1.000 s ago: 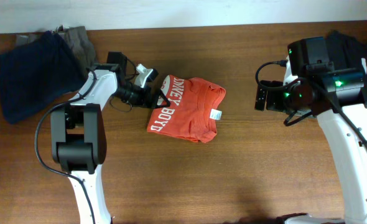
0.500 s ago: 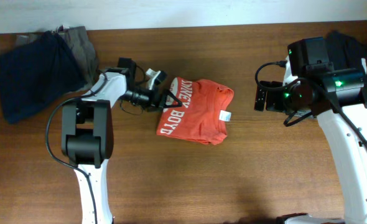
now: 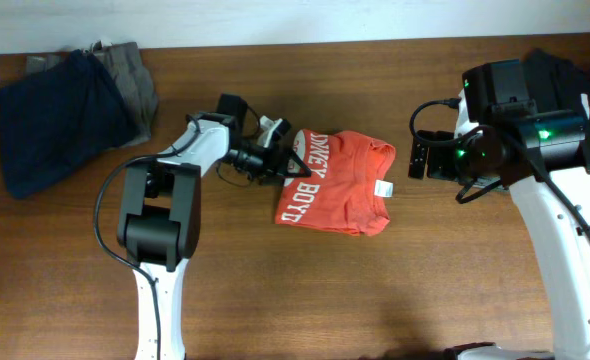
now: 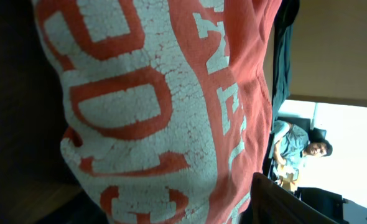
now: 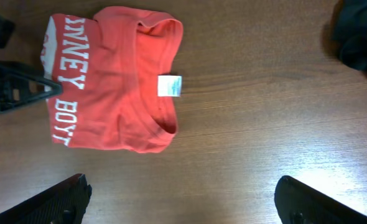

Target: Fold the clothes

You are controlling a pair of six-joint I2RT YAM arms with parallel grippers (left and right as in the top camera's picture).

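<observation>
Orange-red T-shirt (image 3: 335, 185): lies flat near the middle of the table (image 3: 395, 300), between the two arms, gathered into a compact, roughly square packet; white lettering (image 3: 305, 185) on its left part, white neck label (image 3: 383, 188) facing up on its right part
Left gripper (image 3: 295, 165): at the lettered edge of the packet, touching it or just over it; its jaws stand partly open, not clamped on the cloth
Right gripper (image 5: 180, 186): fingers wide apart with nothing between them, hovering over bare wood beside the packet's right side and not touching it
Other clothes: navy garment (image 3: 50, 120) and grey garment (image 3: 130, 80) together at the far left; black garment (image 3: 575, 70) at the far right
Step in hand (a judgement): working the packet from its lettered edge, to take hold of it or shift it
Doing it well: stay low, catch every layer of that edge rather than only the top one, and move slowly and level so the fold does not spring open; the collar side looks bunched and may need steadying
Hidden or unclear: the left wrist view is filled by lettering close to the lens, so its own fingers cannot be picked out; from overhead the gripper's body covers the contact; the number of layers cannot be told; the black garment is partly covered and cut off by the frame
</observation>
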